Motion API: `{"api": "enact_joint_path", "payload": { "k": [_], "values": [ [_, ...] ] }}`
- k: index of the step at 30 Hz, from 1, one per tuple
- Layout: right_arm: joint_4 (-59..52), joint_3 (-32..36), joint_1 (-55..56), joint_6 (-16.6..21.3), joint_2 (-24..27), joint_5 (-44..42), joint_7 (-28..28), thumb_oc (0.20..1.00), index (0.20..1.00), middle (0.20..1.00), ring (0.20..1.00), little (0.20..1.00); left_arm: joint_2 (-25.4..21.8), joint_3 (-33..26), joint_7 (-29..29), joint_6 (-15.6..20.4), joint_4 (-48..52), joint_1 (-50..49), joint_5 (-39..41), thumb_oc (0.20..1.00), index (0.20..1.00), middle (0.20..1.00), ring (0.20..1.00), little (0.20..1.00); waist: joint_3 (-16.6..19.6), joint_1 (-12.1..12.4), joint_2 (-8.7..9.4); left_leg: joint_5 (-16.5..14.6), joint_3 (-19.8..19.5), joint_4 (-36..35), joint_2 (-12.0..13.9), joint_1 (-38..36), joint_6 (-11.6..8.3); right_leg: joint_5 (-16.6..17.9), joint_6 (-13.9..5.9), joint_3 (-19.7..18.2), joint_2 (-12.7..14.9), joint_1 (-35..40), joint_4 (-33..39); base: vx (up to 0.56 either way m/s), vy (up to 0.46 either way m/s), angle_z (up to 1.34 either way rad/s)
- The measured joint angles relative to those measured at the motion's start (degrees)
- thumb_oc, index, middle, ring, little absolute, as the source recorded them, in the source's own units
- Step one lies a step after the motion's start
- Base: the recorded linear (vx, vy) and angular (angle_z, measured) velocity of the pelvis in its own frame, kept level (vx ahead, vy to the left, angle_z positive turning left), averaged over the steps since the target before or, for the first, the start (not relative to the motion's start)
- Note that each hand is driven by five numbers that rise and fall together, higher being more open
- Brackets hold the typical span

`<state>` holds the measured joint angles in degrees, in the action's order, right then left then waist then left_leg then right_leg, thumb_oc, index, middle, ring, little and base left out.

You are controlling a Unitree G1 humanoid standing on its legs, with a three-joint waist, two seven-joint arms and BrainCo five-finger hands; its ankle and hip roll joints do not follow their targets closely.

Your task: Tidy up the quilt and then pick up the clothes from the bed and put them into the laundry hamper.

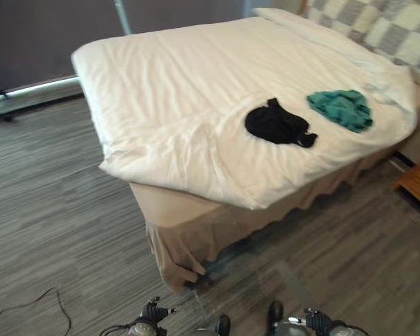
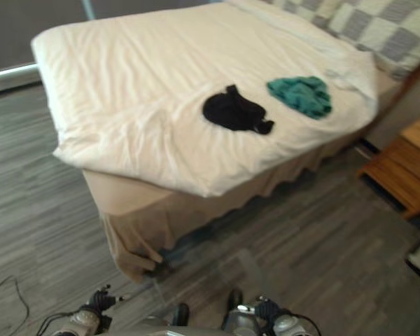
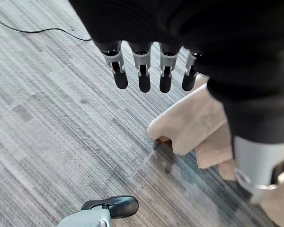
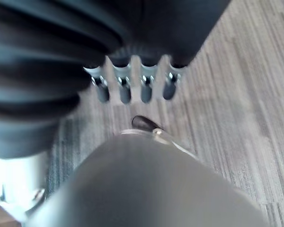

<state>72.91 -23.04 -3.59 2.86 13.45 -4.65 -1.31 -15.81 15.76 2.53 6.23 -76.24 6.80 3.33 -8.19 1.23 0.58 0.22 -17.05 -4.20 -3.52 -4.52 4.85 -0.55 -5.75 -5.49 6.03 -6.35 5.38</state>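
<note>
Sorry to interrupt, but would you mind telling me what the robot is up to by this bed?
Nothing is being handled yet. The white quilt lies spread over the bed, with a black garment and a teal garment lying on it, apart from each other. The left hand and the right hand hang open over the floor, holding nothing. A wooden nightstand stands beside the bed.

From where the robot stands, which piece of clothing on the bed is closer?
The black garment; it lies nearer the bed's foot corner, while the teal garment sits farther up, toward the pillows.
</note>
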Motion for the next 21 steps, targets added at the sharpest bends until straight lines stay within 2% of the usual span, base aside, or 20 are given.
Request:
{"api": "enact_joint_path", "payload": {
  "k": [1, 2, 3, 4, 5, 6, 7, 8, 9, 10, 12, 13, 14, 15, 16, 17, 18, 19, 20, 21],
  "values": [
    [0.3, 0.5, -0.5, -0.3, 0.0, 0.2, -0.3, 1.000, 1.000, 1.000, 1.000, 1.000, -0.2, -0.1, 0.1, 0.2, -0.1, 0.4, 0.0, 1.000, 1.000, 1.000, 1.000, 1.000, -0.5, -0.2, 0.08, -0.2, -2.7, 0.2, 0.7, -1.0, -1.05, 4.5, -0.34, -3.9, -1.2, -0.6, 0.0, 0.22, -0.287, 1.98],
    [0.6, -0.1, -0.5, -0.7, -0.2, 0.2, -0.3, 1.000, 1.000, 1.000, 1.000, 1.000, -0.4, -0.5, 0.0, 0.4, 0.0, 0.6, 0.2, 1.000, 1.000, 1.000, 1.000, 1.000, -0.4, -0.1, 0.86, -0.8, -4.2, 0.6, 0.6, -0.8, -1.88, 8.2, 0.72, -5.6, -0.8, 0.1, 0.0, 0.12, -0.172, 1.85],
    [0.5, 0.1, 0.6, -0.6, -0.7, 0.2, -0.2, 1.000, 1.000, 1.000, 1.000, 1.000, -0.8, -0.5, 0.0, 0.7, 0.4, 0.7, 0.3, 1.000, 1.000, 1.000, 1.000, 1.000, -0.3, -0.7, 3.15, -2.1, -2.8, 1.7, -1.2, -1.7, -4.85, 14.6, 2.03, -3.4, 2.0, 2.0, -0.4, 0.23, -0.357, 1.67],
    [1.4, 0.3, 0.5, -0.9, -0.3, 0.3, -0.1, 1.000, 1.000, 1.000, 1.000, 1.000, 0.1, -0.4, 0.2, 1.2, 1.3, -0.2, 0.5, 1.000, 1.000, 1.000, 1.000, 1.000, -0.1, 0.0, 2.96, -4.3, 1.4, 0.5, 0.4, -3.1, -5.23, 9.2, 1.07, -2.1, 0.8, 4.3, -0.5, 0.22, -0.351, 1.30],
    [1.5, 0.1, -1.0, -1.1, -0.6, 0.4, -0.1, 1.000, 1.000, 1.000, 1.000, 1.000, 0.7, -1.4, 0.1, 1.9, 1.5, -0.9, 0.6, 1.000, 1.000, 1.000, 1.000, 1.000, 0.0, 1.1, 0.95, -4.1, 2.6, 0.9, 2.4, -2.5, -5.73, 8.7, 1.75, -0.6, -0.2, 5.0, -0.5, 0.22, -0.352, 1.10],
    [1.1, 0.0, -1.6, -1.1, -0.2, 1.1, -0.2, 1.000, 1.000, 1.000, 1.000, 1.000, 1.6, -2.6, 0.3, 2.1, 1.7, -1.6, 1.3, 1.000, 1.000, 1.000, 1.000, 1.000, -0.6, 0.5, 1.72, -4.0, 2.4, 2.6, 3.1, -1.2, -6.90, 8.1, 2.68, 2.0, -0.8, 5.9, -0.5, 0.13, -0.231, 0.75],
    [0.5, 0.1, -1.8, -1.2, 0.2, 2.1, -0.2, 1.000, 1.000, 1.000, 1.000, 1.000, 1.8, -2.7, 0.1, 2.1, 2.2, -2.5, 1.7, 1.000, 1.000, 1.000, 1.000, 1.000, -0.7, 0.7, 1.80, -4.0, 3.2, 1.6, 3.5, -1.6, -6.93, 8.0, 2.90, 2.2, -1.1, 6.2, -0.5, 0.14, -0.299, 0.93],
    [-0.1, 0.2, -2.9, -1.1, 0.3, 2.4, -0.2, 1.000, 1.000, 1.000, 1.000, 1.000, 1.8, -3.4, 0.0, 2.2, 2.2, -4.6, 2.9, 1.000, 1.000, 1.000, 1.000, 1.000, -0.5, 0.7, 1.50, -2.9, 4.3, -0.7, 4.5, -1.8, -7.64, 7.6, 3.45, 2.7, -1.8, 6.8, -0.4, 0.16, -0.353, 0.74],
    [-0.4, 0.0, -3.1, -1.0, 0.7, 2.4, -0.2, 1.000, 1.000, 1.000, 1.000, 1.000, 1.6, -5.9, 0.1, 2.1, 2.1, -5.7, 4.3, 1.000, 1.000, 1.000, 1.000, 1.000, -0.6, 0.7, 1.30, -0.6, 4.3, -0.4, 6.2, -1.7, -9.23, 6.0, 5.09, 5.0, -3.1, 7.7, -0.4, 0.09, -0.227, 0.72],
    [-0.4, 0.0, -3.3, -1.0, 0.9, 2.4, -0.2, 1.000, 1.000, 1.000, 1.000, 1.000, 1.3, -6.9, 0.1, 2.1, 2.2, -6.0, 5.1, 1.000, 1.000, 1.000, 1.000, 1.000, -0.6, 0.7, 1.31, -1.1, 3.7, -0.5, 6.8, -1.7, -9.74, 5.6, 5.30, 5.6, -3.6, 7.8, -0.2, 0.03, -0.109, 0.52],
    [-0.4, 0.3, -3.4, -0.8, 1.7, 2.5, 0.0, 1.000, 1.000, 1.000, 1.000, 1.000, 0.0, -7.9, 0.7, 2.1, 2.7, -6.2, 7.7, 1.000, 1.000, 1.000, 1.000, 1.000, -0.9, 1.1, 1.44, -1.2, 4.1, -0.5, 7.6, -0.6, -10.09, 5.4, 5.45, 7.2, -4.3, 7.6, -0.1, 0.00, -0.082, 0.51],
    [-0.4, 0.9, -3.4, -0.7, 3.0, 2.5, 0.0, 1.000, 1.000, 1.000, 1.000, 1.000, -0.7, -8.6, 1.3, 2.1, 3.9, -6.3, 8.1, 1.000, 1.000, 1.000, 1.000, 1.000, -1.3, 1.4, 0.85, -1.3, 4.4, -0.4, 7.9, 0.4, -10.18, 5.1, 5.62, 8.7, -4.4, 7.4, 0.0, -0.01, -0.023, 0.61],
    [-0.4, 1.5, -3.0, -0.7, 3.5, 2.5, 0.0, 1.000, 1.000, 1.000, 1.000, 1.000, -1.1, -9.5, 1.6, 2.1, 4.9, -5.9, 9.1, 1.000, 1.000, 1.000, 1.000, 1.000, -1.5, 1.2, 0.86, -1.4, 6.2, -0.4, 7.9, 0.9, -10.06, 4.9, 5.93, 9.4, -4.1, 7.1, 0.0, 0.00, 0.011, 0.66],
    [-0.1, 2.7, -2.1, -0.6, 4.0, 2.5, 0.3, 1.000, 1.000, 1.000, 1.000, 1.000, -3.0, -9.9, 2.3, 2.1, 9.3, -5.6, 10.6, 1.000, 1.000, 1.000, 1.000, 1.000, -1.7, 0.9, 0.60, -1.1, 14.5, -0.4, 9.2, 2.5, -9.88, 4.7, 5.74, 10.6, -3.2, 6.5, 0.0, 0.06, -0.004, 0.81],
    [-0.1, 4.1, -1.0, -0.7, 4.7, 2.5, 0.7, 1.000, 1.000, 1.000, 1.000, 1.000, -5.7, -8.9, 3.4, 2.8, 15.8, -4.4, 11.5, 1.000, 1.000, 1.000, 1.000, 1.000, -2.5, 0.4, -0.62, 0.6, 22.1, -0.8, 10.6, 3.3, -10.13, 4.6, 5.27, 12.5, -2.1, 6.4, 0.0, 0.09, -0.030, 0.73],
    [0.0, 4.5, -0.7, -0.8, 4.8, 2.5, 0.9, 1.000, 1.000, 1.000, 1.000, 1.000, -6.5, -9.0, 3.8, 2.9, 17.9, -4.1, 11.5, 1.000, 1.000, 1.000, 1.000, 1.000, -2.7, 0.4, -0.94, 1.3, 22.7, -0.8, 10.4, 3.2, -10.35, 4.7, 5.03, 12.3, -1.9, 6.2, 0.0, 0.10, -0.050, 0.29],
    [-0.2, 5.3, 1.2, -0.4, 4.5, 2.5, 1.1, 1.000, 1.000, 1.000, 1.000, 1.000, -13.1, -9.4, 4.1, 2.6, 32.3, -6.6, 11.0, 1.000, 1.000, 1.000, 1.000, 1.000, -2.9, 0.7, -1.15, 1.5, 23.8, -0.8, 9.6, 3.4, -10.05, 5.1, 4.41, 11.3, -1.0, 5.7, 0.0, 0.04, -0.037, -0.14],
    [-0.3, 5.8, 2.1, -0.3, 4.2, 2.5, 1.2, 1.000, 1.000, 1.000, 1.000, 1.000, -15.3, -9.7, 4.6, 3.6, 35.4, -6.6, 10.7, 1.000, 1.000, 1.000, 1.000, 1.000, -2.8, 0.6, -1.13, 1.5, 24.0, -0.8, 9.4, 3.4, -9.91, 5.4, 4.12, 11.5, -0.6, 5.8, 0.0, 0.00, -0.028, -0.19],
    [-0.7, 8.0, 4.2, 0.0, 3.6, 2.3, 1.4, 1.000, 1.000, 1.000, 1.000, 1.000, -21.1, -12.3, 5.9, 3.7, 43.1, -6.2, 8.8, 1.000, 1.000, 1.000, 1.000, 1.000, -3.0, 0.5, -1.54, 1.6, 24.2, -0.8, 8.8, 3.5, -9.64, 6.0, 3.15, 11.5, 0.0, 5.5, 0.0, -0.02, -0.025, -0.04],
    [-0.6, 8.8, 5.0, 0.0, 3.6, 2.3, 1.4, 1.000, 1.000, 1.000, 1.000, 1.000, -23.6, -12.9, 6.7, 4.2, 47.4, -6.3, 7.6, 1.000, 1.000, 1.000, 1.000, 1.000, -2.9, 0.5, -1.14, 1.6, 24.2, -0.8, 8.6, 3.8, -9.56, 6.1, 3.09, 11.4, 0.1, 5.3, 0.0, 0.00, 0.000, 0.00]
  ]
}}
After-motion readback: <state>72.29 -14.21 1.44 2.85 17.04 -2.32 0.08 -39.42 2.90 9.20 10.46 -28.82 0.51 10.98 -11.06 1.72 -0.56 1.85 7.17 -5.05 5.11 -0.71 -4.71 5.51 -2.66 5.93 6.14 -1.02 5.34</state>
